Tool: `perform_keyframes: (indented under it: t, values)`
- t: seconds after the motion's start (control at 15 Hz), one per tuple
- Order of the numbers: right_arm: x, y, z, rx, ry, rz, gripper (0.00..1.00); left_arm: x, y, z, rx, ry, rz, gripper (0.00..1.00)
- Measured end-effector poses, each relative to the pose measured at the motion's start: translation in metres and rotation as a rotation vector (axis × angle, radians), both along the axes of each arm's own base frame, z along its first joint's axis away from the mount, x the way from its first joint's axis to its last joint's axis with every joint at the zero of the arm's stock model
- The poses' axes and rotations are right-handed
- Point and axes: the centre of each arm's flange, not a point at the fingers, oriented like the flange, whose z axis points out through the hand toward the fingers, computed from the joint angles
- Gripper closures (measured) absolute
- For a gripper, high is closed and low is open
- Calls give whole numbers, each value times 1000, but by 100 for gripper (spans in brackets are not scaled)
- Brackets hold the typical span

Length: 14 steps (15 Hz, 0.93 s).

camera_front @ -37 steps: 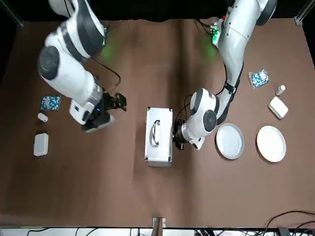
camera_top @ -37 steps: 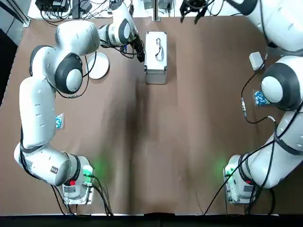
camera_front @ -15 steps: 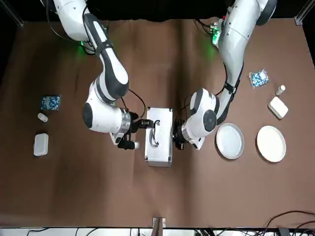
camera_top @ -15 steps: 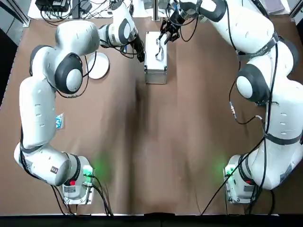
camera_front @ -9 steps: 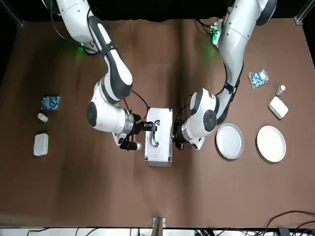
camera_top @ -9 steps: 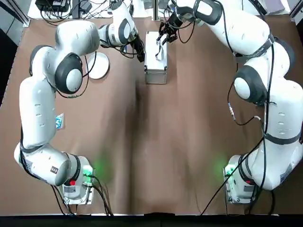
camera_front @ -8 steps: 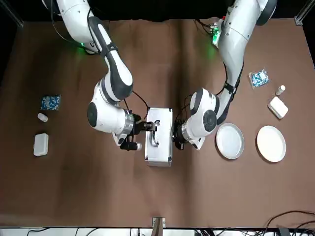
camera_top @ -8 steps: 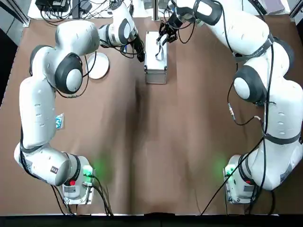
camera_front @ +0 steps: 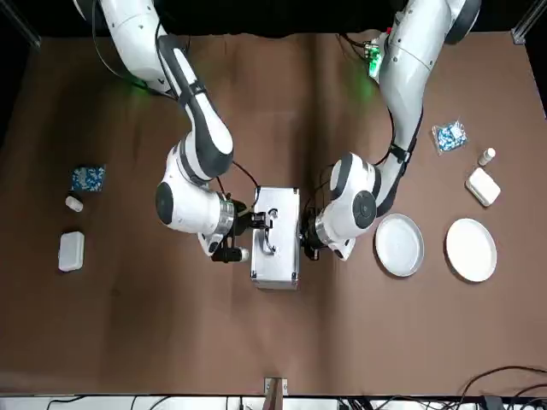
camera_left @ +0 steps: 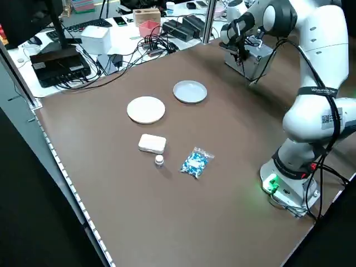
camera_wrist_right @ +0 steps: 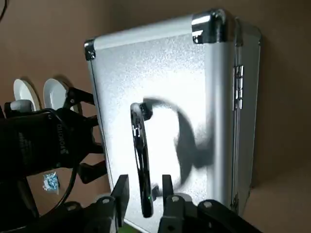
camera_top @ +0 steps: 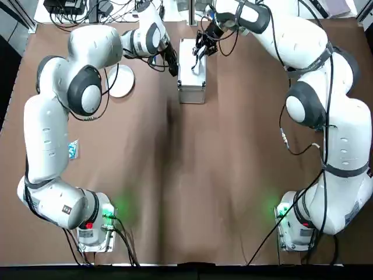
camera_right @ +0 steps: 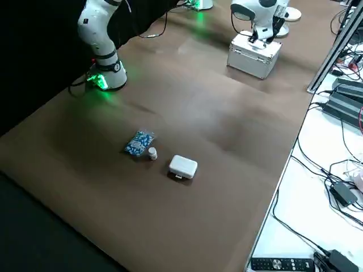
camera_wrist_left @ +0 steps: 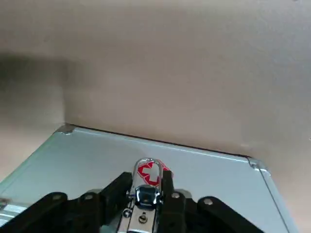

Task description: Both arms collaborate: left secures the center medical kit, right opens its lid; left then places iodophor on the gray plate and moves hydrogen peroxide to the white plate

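In the front view the case (camera_front: pixel 275 243) lies shut at centre, between both grippers. The left gripper (camera_wrist_left: pixel 147 175), at its latch side, is closed on the latch (camera_wrist_left: pixel 146 195), presumably to brace the case. The right gripper (camera_wrist_right: pixel 145 178) is parted astride the handle (camera_wrist_right: pixel 140 158), apparently positioned to grasp it and raise the lid. The gray plate (camera_front: pixel 399 245) and white plate (camera_front: pixel 471 249) sit right of centre, probably to receive bottles. Neither iodophor nor peroxide can be identified; the case's interior is concealed. In the top view, the left arm obscures one plate.
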Motion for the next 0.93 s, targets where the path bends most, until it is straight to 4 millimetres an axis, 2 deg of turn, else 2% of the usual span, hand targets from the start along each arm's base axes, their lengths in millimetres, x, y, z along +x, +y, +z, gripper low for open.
perform_keyframes:
  t: [0.33,0.4,0.73,0.8,0.93]
  values:
    - [-6,9,-12,-8,3,28,67,0,0,0,0,0,0,68]
    - [-6,10,-12,-8,2,31,73,0,0,0,0,0,0,68]
    - [-7,11,-11,-7,-2,34,82,0,0,0,0,0,0,68]
    - [-6,11,-10,-4,-4,34,87,0,0,1,0,-1,0,68]
    - [-6,11,-10,-4,-4,34,87,0,0,1,0,-1,1,68]
